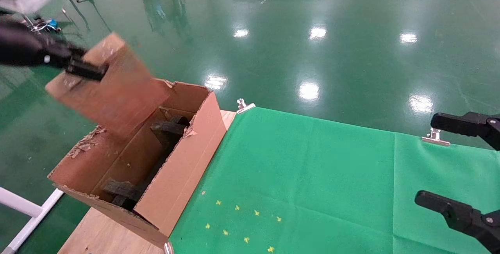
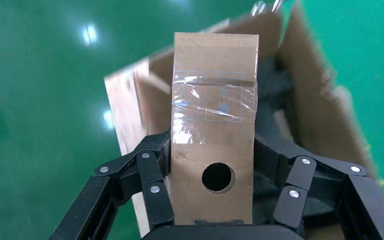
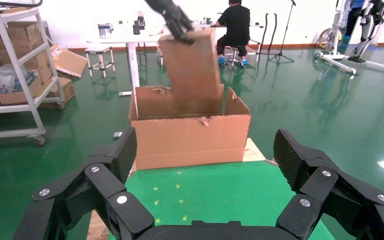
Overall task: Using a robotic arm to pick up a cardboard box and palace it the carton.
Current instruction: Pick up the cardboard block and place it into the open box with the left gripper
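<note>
Gripping the cardboard box (image 1: 113, 90), the left pincer (image 1: 88, 70) held it tilted above the carton (image 1: 175, 176); the right pincer (image 3: 205, 165) hung released over the worktop (image 1: 312, 176).

Black foam blocks (image 1: 168, 128) crowded the carton (image 1: 183, 168), its mouth open upward, while the green-covered desk (image 1: 312, 176) beside lay unobstructed.

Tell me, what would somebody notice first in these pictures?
Probably the cardboard box, held tilted in the air by the left gripper right above the big open carton with black foam blocks inside. Next, the bright green cloth beside the carton, where the right gripper waits open.
</note>
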